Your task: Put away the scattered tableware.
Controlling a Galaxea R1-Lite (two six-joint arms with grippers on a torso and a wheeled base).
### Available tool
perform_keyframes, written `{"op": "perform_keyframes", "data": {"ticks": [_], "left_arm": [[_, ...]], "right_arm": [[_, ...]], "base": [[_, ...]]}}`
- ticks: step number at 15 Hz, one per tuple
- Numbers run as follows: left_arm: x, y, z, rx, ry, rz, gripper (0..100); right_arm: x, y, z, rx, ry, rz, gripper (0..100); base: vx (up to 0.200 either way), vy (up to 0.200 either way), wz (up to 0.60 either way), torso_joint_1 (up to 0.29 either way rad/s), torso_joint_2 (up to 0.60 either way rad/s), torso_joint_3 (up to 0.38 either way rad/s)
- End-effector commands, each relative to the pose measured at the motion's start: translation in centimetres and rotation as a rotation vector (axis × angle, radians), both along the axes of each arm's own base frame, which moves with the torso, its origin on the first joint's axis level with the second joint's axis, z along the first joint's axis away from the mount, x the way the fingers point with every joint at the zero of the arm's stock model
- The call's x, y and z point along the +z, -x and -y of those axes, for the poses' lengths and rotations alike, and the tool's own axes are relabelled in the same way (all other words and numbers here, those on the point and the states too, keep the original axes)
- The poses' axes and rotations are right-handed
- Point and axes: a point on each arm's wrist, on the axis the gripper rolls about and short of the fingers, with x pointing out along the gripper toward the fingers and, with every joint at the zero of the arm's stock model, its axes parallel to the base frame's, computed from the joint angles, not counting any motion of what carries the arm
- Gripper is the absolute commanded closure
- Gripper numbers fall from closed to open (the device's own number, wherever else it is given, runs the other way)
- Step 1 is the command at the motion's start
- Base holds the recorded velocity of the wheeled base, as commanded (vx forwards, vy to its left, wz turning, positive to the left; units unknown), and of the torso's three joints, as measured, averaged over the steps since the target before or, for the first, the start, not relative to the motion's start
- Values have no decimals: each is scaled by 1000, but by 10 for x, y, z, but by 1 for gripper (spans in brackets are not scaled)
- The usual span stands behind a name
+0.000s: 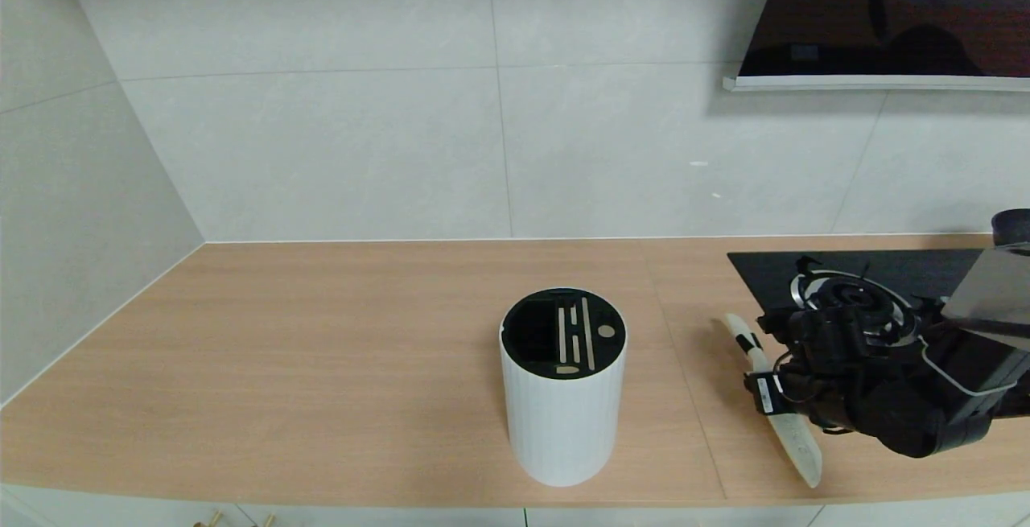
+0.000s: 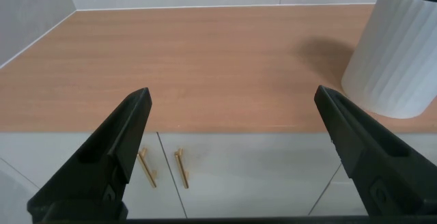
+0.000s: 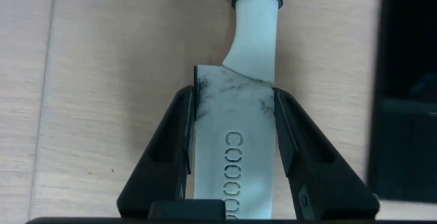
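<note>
1. The knife (image 1: 798,442) is held just above the worktop (image 1: 322,350), right of the slotted holder (image 1: 563,398).
2. The right tool (image 3: 233,101) pinches its blade near the handle; the left tool (image 2: 232,108) gapes empty.
3. Likely light, stiff, slick and brittle; that hold suits.

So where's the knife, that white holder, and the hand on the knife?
knife (image 1: 797,445): head view, on the bare blade near its tip.
white holder (image 1: 563,414): head view, on its ribbed side wall.
right hand (image 3: 233,100): right wrist view, midway between its fingertips, which flank the blade.
</note>
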Motion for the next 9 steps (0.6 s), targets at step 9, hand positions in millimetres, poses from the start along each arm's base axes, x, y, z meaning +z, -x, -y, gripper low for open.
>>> {"op": "perform_keyframes", "data": {"ticks": [9], "left_arm": [[30, 11, 4, -165, -7, 39, 0]], "right_arm": [[127, 69, -26, 75, -99, 367, 100]], "base": [[0, 0, 0, 0, 0, 0]]}}
